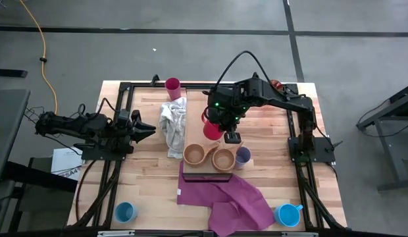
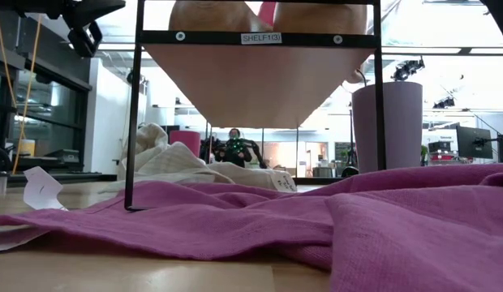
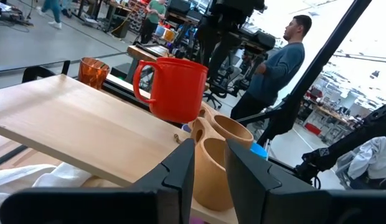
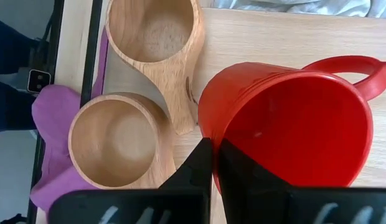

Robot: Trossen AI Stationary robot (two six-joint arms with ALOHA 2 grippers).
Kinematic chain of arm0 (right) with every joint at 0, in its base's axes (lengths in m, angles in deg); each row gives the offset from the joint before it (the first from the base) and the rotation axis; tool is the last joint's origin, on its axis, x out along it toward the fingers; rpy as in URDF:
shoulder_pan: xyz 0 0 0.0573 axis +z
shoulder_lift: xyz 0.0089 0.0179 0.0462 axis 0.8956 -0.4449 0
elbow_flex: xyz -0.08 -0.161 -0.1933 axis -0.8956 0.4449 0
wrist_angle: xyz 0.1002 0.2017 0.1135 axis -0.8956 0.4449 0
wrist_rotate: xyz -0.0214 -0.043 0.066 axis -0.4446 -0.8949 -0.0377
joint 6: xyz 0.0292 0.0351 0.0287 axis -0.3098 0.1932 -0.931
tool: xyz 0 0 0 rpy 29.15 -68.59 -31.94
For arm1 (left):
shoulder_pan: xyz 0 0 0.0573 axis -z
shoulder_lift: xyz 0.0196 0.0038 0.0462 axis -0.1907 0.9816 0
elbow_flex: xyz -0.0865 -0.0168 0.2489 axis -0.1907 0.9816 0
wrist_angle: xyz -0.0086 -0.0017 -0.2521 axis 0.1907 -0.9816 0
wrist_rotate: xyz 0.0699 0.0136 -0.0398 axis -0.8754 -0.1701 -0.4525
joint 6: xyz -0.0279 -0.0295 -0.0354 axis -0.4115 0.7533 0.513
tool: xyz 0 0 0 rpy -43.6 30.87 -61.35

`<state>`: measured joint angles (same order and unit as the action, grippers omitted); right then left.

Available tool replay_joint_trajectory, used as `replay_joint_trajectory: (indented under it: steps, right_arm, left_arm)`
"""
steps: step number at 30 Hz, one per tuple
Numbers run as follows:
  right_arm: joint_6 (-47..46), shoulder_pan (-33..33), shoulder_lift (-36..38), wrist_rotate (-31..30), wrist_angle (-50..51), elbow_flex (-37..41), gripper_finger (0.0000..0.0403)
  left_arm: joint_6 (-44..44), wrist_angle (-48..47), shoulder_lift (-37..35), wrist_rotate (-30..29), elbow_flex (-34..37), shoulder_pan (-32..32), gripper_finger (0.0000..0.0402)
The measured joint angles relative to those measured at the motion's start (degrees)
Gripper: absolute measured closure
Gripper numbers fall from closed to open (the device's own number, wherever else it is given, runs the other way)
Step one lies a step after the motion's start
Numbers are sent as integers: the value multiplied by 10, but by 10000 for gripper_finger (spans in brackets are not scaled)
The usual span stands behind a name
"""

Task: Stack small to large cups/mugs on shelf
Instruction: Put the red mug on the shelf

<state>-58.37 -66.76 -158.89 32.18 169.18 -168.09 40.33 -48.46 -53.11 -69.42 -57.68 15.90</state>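
Right wrist view: fingers (image 4: 215, 163) clenched on red mug (image 4: 286, 124) rim, lower edge hidden.

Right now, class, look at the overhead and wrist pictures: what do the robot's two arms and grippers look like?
Both arms are dark, jointed and boxy. The right arm carries a black cable arching over it and small green lights near its wrist; its gripper ends in two flat black fingers. The left arm is equally dark, with thin cables along it; its gripper has two broad, wedge-shaped dark fingers.
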Motion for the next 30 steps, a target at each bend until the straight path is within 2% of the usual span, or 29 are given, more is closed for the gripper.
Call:
replay_joint_trajectory:
  steps: [6,22,30]
  right_arm:
    - [6,-4,0,-17,0,2,403]
    - [20,-10,7,-22,0,66,403]
    - [19,-9,16,-22,0,66,403]
  left_arm:
    - [0,-2,0,5,0,0,324]
    - [-1,-3,0,11,0,0,324]
    - [-1,-4,0,11,0,0,324]
